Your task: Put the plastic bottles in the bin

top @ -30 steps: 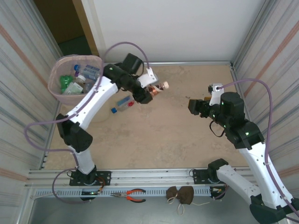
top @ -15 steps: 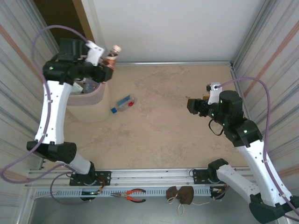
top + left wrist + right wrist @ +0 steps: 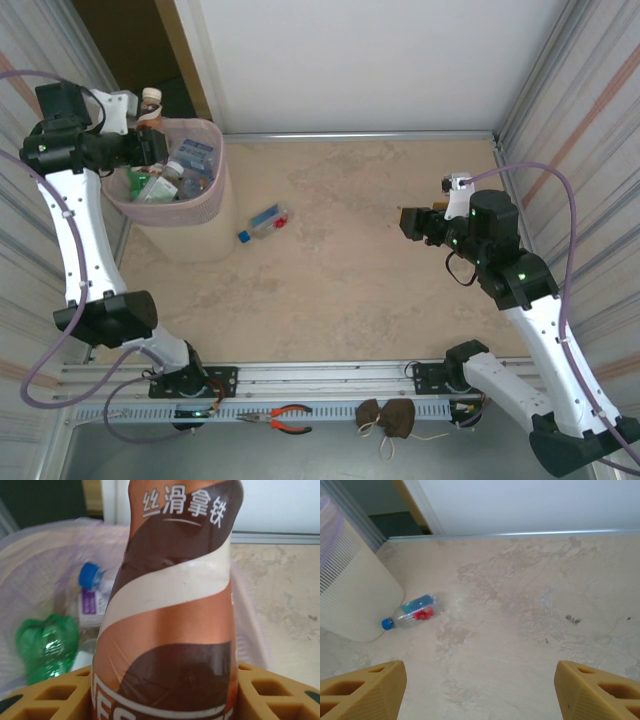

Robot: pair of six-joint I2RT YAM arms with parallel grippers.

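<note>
- Left gripper [image 3: 143,132] clamps the brown bottle [image 3: 175,605] over the bin [image 3: 216,160] rim, upper left: drop step
- Next: spread the jaws to release
- Right gripper [image 3: 480,690] gapes empty

- Behind the left pincer [image 3: 150,140] and the right pincer [image 3: 404,222]: long white link shells [image 3: 70,215], joined by rounded black joint housings [image 3: 108,318].
- Fingers [image 3: 362,690] in mustard-yellow plastic, blocky, with rectangular hollow cells along the top.
- Just behind each pincer, a small white block [image 3: 118,105] on the black wrist.
- Tiny green lights [image 3: 521,262] on the black housings.
- Thin lilac cable [image 3: 535,167] looping from behind each pincer down toward the black base [image 3: 190,380], farthest from the pincer.
</note>
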